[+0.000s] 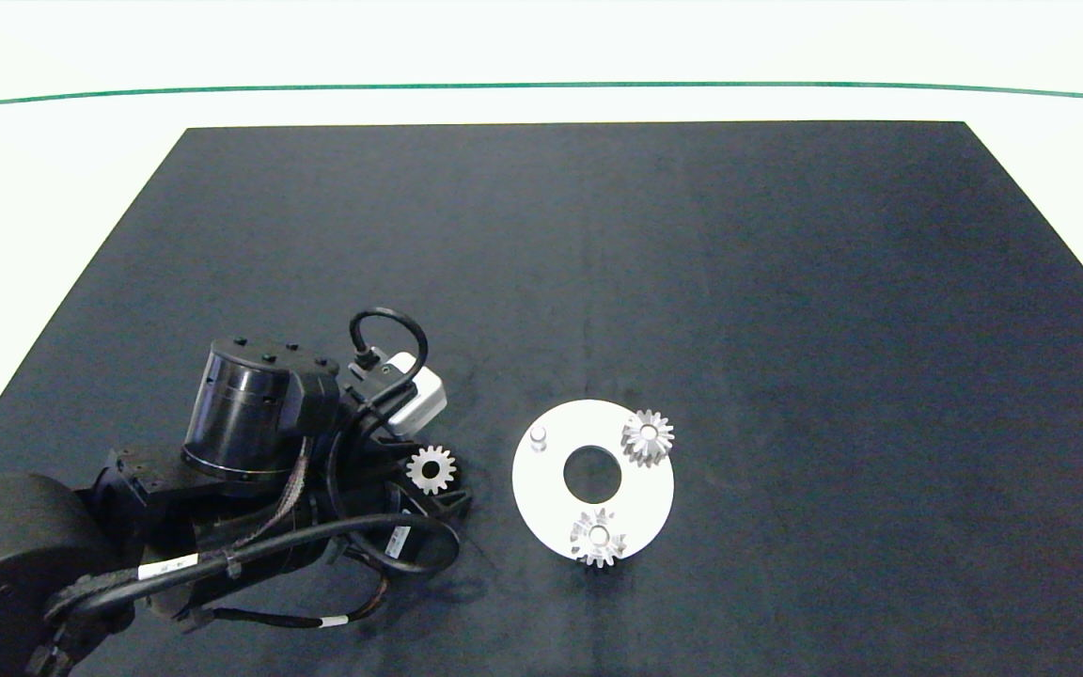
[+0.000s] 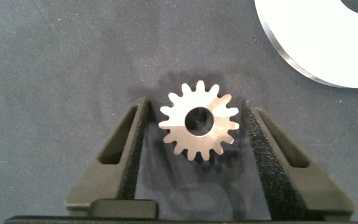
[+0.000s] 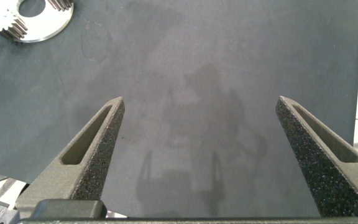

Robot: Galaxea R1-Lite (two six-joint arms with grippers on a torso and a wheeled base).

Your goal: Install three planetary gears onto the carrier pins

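One silver planetary gear (image 2: pixel 199 120) lies flat between the fingers of my left gripper (image 2: pixel 195 104), its teeth just clear of both foam pads, just left of the white carrier disc (image 1: pixel 551 489). In the head view this gear (image 1: pixel 431 468) sits at the tip of the left arm. Two more gears (image 1: pixel 647 437) (image 1: pixel 598 537) sit on carrier pins at the disc's right and near edges. A third pin (image 1: pixel 538 435) stands bare at the disc's far left. My right gripper (image 3: pixel 201 102) hangs open over bare mat, away from the disc (image 3: pixel 42 25), and does not show in the head view.
A black mat (image 1: pixel 786 329) covers the table, with white tabletop around it and a green line along the back. The left arm's dark body and cables (image 1: pixel 250 527) fill the near-left corner. The disc's edge (image 2: pixel 328 43) shows close beyond the left fingers.
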